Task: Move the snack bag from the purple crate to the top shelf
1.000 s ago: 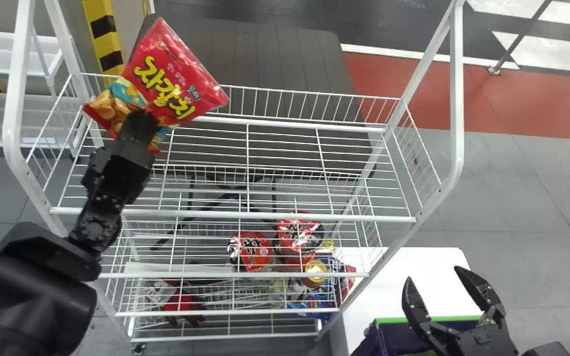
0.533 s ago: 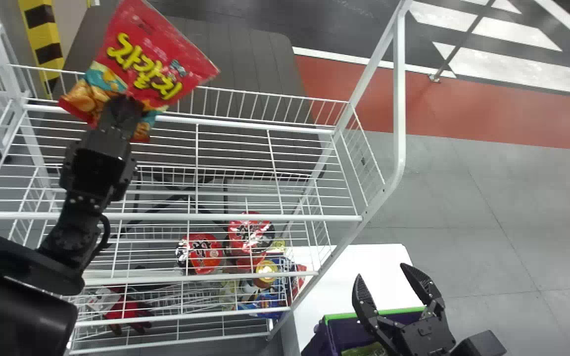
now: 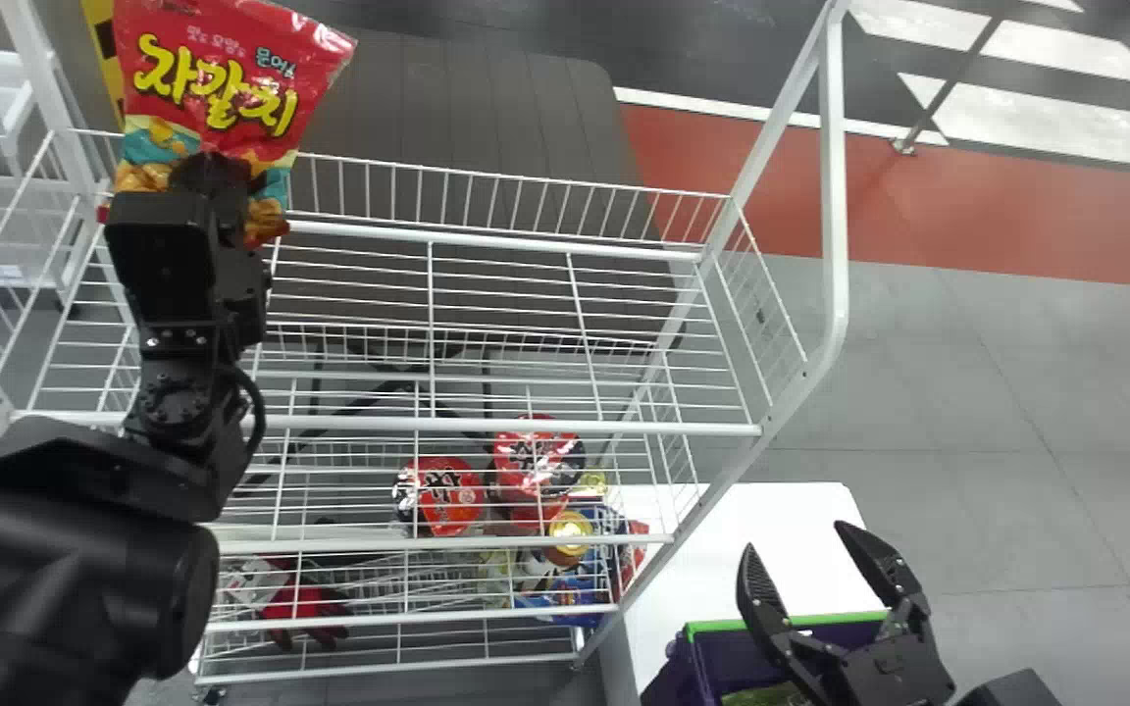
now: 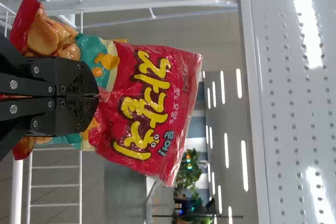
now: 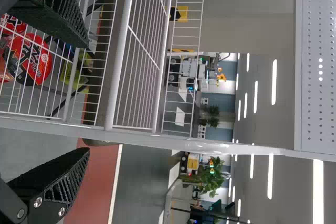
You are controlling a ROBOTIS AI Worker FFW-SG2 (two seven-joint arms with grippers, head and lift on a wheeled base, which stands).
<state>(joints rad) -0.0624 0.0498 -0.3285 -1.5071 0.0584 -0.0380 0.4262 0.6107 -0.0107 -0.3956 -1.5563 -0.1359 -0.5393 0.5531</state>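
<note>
One snack bag [image 3: 231,90] is found gripped by the left gripper [image 4: 97,97], whose fingers are closed on its lower part. Clock directions are taken from the head view, twelve being away from the robot. The bag is held at ten o'clock, by the rear and left side of the top shelf [image 3: 526,426], with its free end upward; no resting contact with the wires can be confirmed.

Compared with the two earlier head frames, the bag's tilt is reduced and its printed face is squared up. Over the same interval the bag is lifted higher above the shelf's front rail. The rack itself is displaced toward nine o'clock in the head view and then partly returned, by which a moved viewpoint is suggested.

By this change the bag is judged to be brought clear of the front rail and lined up for placing. Lowering onto the wire deck, then release, is still required. Snagging on the rear or left guard wires is considered the main risk; toppling after release is also possible, given the low grip.

The right gripper [image 3: 796,537] is parked with fingers spread at four o'clock, near the purple crate [image 3: 722,624].
</note>
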